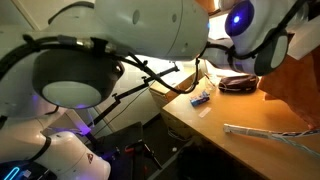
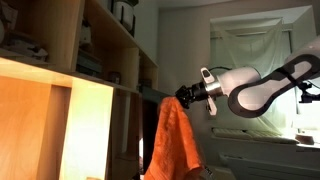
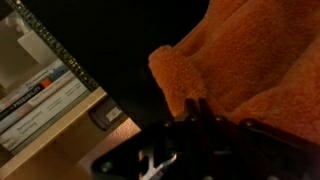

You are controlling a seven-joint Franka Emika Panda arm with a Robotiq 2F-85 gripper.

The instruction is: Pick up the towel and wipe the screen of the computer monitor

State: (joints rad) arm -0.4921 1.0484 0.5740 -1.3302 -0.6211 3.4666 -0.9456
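Clenched on an upper fold, the jaws hold the towel hanging at lower centre of the frame — soft, light, limp, so a bunched fold likely gives the surest grip.

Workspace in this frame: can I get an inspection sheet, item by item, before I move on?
Surface: wooden desk, partly bare.
Job's things: towel hangs in folds from the tool; computer monitor probably the dark face beside it in the wrist view, unclear.
Clutter: small blue item, dark round object, pale strip on the desk.
Tool: shut on the towel's top.
Cables: black cables cross by the desk edge.
Surroundings: shelves, pale hanging sheet, dim room.
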